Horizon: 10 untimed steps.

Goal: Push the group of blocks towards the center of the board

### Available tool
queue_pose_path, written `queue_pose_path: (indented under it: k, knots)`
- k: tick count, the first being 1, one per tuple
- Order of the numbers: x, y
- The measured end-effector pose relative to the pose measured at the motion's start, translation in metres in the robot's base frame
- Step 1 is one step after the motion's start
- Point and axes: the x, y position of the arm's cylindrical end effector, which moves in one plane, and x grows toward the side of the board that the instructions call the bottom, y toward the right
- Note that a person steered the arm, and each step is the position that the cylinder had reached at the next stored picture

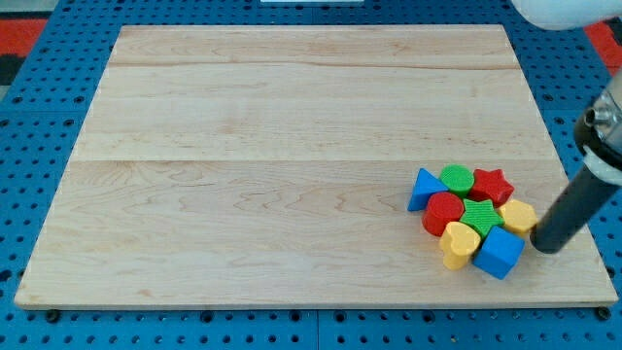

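Observation:
A tight group of blocks sits near the board's lower right. It holds a blue triangle (422, 187), a green cylinder (456, 178), a red star (493, 185), a red cylinder (443, 211), a green star (480, 214), a yellow block (518, 216), a yellow heart (458, 243) and a blue cube (500, 253). My tip (545, 247) is at the group's right side, close beside the yellow block and the blue cube. Whether it touches them I cannot tell.
The wooden board (292, 146) lies on a blue pegboard surface (39, 117). The board's right edge runs just right of my tip, and its bottom edge is a little below the group.

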Motion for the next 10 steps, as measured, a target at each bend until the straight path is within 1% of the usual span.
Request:
queue_pose_path:
  k: [1,2,3,4,5,6,7,9,10]
  knots:
    - [-0.011,-0.025]
    - [-0.041,-0.055]
    - [-0.052,-0.069]
    - [-0.027,-0.012]
    - [0.012,0.027]
    - [0.038,0.01]
    - [0.03,-0.018]
    - [0.016,-0.102]
    - [0.028,-0.111]
